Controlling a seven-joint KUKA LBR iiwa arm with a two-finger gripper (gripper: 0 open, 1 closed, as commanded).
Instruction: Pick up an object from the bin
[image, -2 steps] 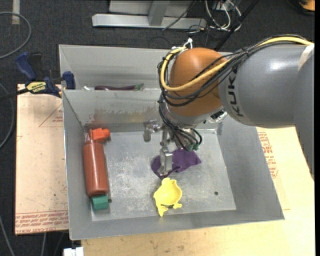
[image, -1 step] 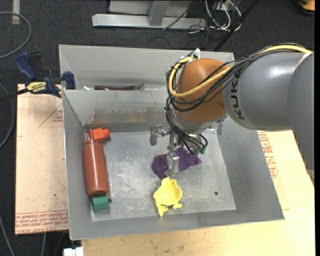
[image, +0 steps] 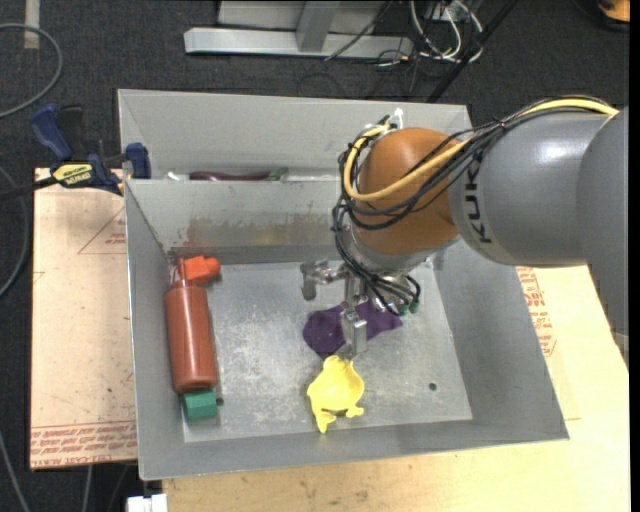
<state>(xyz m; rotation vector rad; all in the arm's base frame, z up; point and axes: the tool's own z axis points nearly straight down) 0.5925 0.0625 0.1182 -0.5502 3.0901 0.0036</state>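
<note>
My gripper (image: 354, 334) hangs under the arm's orange cover in the middle of the bin. It is low over a crumpled purple thing (image: 325, 331), which lies partly hidden beneath it. Just in front of the gripper's tip lies a small yellow toy-like thing (image: 335, 393), close to the bin's near wall. A bit of green (image: 409, 301) peeks out to the right of the gripper, and what it belongs to I cannot make out.
Along the left wall lies a red-brown bottle (image: 191, 338) with an orange cap (image: 201, 268). A small green block (image: 201, 405) sits at its near end. The arm comes in from the right and covers the bin's far right part.
</note>
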